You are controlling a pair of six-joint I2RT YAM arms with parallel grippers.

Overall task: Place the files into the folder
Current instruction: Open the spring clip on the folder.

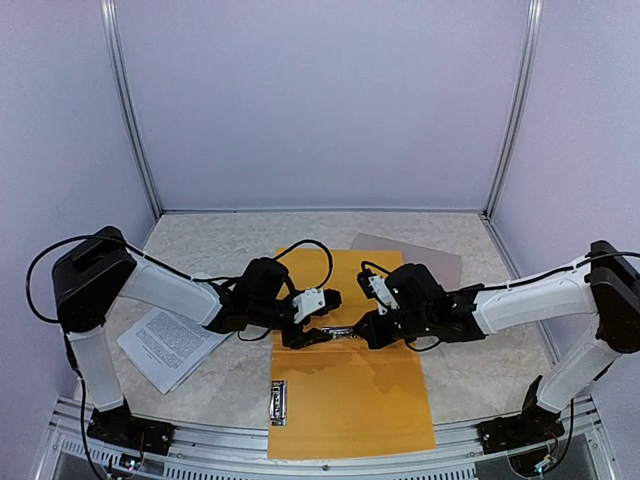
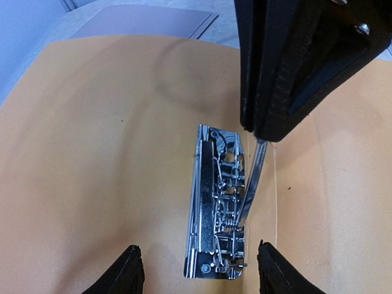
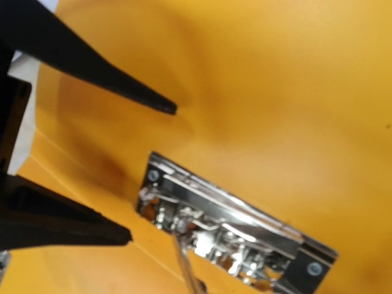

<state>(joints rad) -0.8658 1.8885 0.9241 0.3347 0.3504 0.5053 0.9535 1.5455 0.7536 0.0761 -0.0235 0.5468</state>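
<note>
Top external view: an open orange folder (image 1: 350, 410) lay flat at the middle of a pale marbled tabletop (image 1: 220, 250), with a taupe cover (image 1: 425, 258) partly tucked under its far right corner. The files (image 1: 165, 345), a small stack of white printed sheets, lay on the tabletop to the left of the folder, near the left arm's base and apart from the folder. A small metal fitting (image 1: 278, 402) sat at the folder's near left edge. Both arms reached inward and met over the folder's middle, the left end effector (image 1: 322, 320) and the right end effector (image 1: 362, 330) almost tip to tip.

Left wrist view: a chrome binder mechanism (image 2: 214, 208) was fixed to the orange board just beside the fold line. The left end effector's two black fingers (image 2: 131, 272) stood apart, one on each side of the mechanism's near end, and held nothing. The right end effector came down from above with its fingers pressed together on the top end of a thin metal lever (image 2: 251, 184), which rose at a slant from the mechanism.

Right wrist view: the mechanism lay diagonally below, with the lever rising toward the camera. The left end effector's two pointed fingers were spread wide at the left edge.
</note>
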